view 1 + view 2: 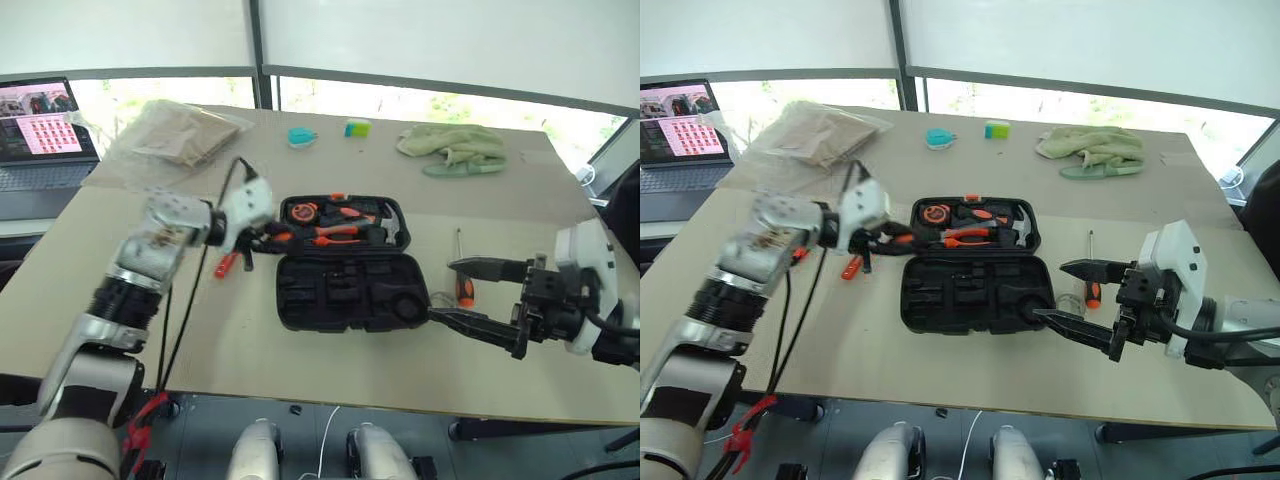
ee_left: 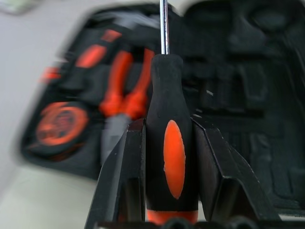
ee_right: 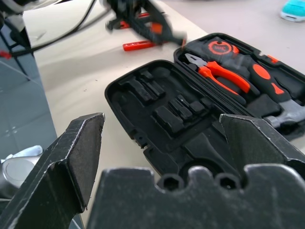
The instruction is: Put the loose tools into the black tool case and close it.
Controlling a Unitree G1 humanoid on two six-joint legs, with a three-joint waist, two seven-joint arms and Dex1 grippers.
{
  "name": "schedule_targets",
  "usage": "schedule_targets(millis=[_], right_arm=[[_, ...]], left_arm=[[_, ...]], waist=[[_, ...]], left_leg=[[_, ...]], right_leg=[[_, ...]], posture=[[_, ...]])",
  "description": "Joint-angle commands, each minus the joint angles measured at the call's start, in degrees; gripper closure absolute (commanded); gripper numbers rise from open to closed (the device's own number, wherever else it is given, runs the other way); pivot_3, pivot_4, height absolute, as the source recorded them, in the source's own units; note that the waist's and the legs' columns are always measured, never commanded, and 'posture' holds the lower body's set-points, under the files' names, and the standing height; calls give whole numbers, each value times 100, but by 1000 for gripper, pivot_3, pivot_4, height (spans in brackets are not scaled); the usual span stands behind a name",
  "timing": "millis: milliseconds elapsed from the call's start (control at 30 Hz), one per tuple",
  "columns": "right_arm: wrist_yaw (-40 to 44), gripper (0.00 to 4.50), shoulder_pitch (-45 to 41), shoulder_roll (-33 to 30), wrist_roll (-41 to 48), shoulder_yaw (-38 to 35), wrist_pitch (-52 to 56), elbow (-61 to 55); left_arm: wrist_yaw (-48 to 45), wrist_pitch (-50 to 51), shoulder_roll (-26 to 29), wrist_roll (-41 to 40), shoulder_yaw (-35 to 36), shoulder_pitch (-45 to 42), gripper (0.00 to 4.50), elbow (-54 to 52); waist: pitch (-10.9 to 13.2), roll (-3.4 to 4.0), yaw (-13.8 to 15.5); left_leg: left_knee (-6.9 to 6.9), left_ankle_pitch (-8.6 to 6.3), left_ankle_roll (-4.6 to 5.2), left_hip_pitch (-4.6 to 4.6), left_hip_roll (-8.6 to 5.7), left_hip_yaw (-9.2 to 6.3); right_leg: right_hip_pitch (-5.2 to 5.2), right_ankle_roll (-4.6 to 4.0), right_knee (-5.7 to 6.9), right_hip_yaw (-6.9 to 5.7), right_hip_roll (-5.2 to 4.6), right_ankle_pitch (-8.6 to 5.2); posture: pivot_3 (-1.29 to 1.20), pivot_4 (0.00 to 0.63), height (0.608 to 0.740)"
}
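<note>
grey laptop [image 1: 40, 130] screen: pink grid, text unreadable | left gripper [image 2: 169, 143] pinching black-and-orange screwdriver [image 2: 171, 143] at case's left edge | orange utility knife [image 1: 227, 264] on table, probably | open black moulded-plastic tool case [image 1: 345, 290] mid-table, no legible brand | small orange screwdriver [image 1: 462, 275] right of case | right gripper [image 1: 470, 292] spread, empty

Office or lab, laptop [image 1: 40, 130], long table [image 1: 300, 370], big windows [image 1: 420, 100]

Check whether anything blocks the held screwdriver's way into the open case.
Nothing visible does. The left gripper holds the screwdriver at the left edge of the black tool case, which lies open. The right gripper waits off the case's right side.
</note>
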Motion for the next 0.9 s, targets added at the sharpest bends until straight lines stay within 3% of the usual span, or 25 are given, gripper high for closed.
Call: schedule_targets(millis=[33, 300, 567, 633, 667, 800, 900], right_arm=[[-219, 0, 179, 43, 104, -361, -47, -301], [-561, 0, 348, 60, 273, -483, -44, -485], [-802, 0, 284, 86, 419, -338, -92, -508], [-841, 0, 246, 96, 433, -259, -100, -500], [-851, 0, 233, 98, 429, -227, -104, -498], [-884, 0, 188, 101, 463, -81, -113, -491], [-888, 0, 149, 92, 451, -25, -129, -453]], left_arm=[[19, -621, -323, 469, -203, -375, 3600, 501], [319, -720, -921, 1064, -314, -699, 3600, 1385], [119, -764, -992, 1124, -242, -701, 3600, 1410], [30, -611, -985, 1019, -144, -714, 2597, 1263], [14, -549, -990, 986, -95, -729, 2400, 1221], [-29, -285, -970, 852, 106, -868, 847, 995], [-47, -343, -963, 841, 187, -959, 1165, 968]], waist=[[0, -1, 2], [1, -1, -2], [0, -1, 3], [0, -1, 2], [0, -1, 2], [0, -1, 2], [0, -1, 2]], left_leg=[[0, 0, 0, 0, -1, -1], [2, 0, 1, -5, -2, -9], [11, 2, 5, -11, -6, -17], [11, 2, 5, -11, -7, -18], [11, 2, 5, -12, -7, -18], [14, 2, 5, -15, -6, -20], [14, 2, 6, -16, -6, -21]], right_leg=[[1, 0, 0, 0, 0, 0], [0, 4, 0, -1, 0, 0], [2, 9, 2, -1, -1, 1], [2, 9, 2, -1, -1, 1], [2, 9, 2, -1, -1, 1], [1, 10, 2, -2, -1, 1], [0, 10, 2, -3, -1, 1]], posture=[[0, 150, 740], [0, 150, 740], [0, 150, 740], [0, 150, 740], [0, 150, 740], [0, 150, 740], [0, 150, 740]])
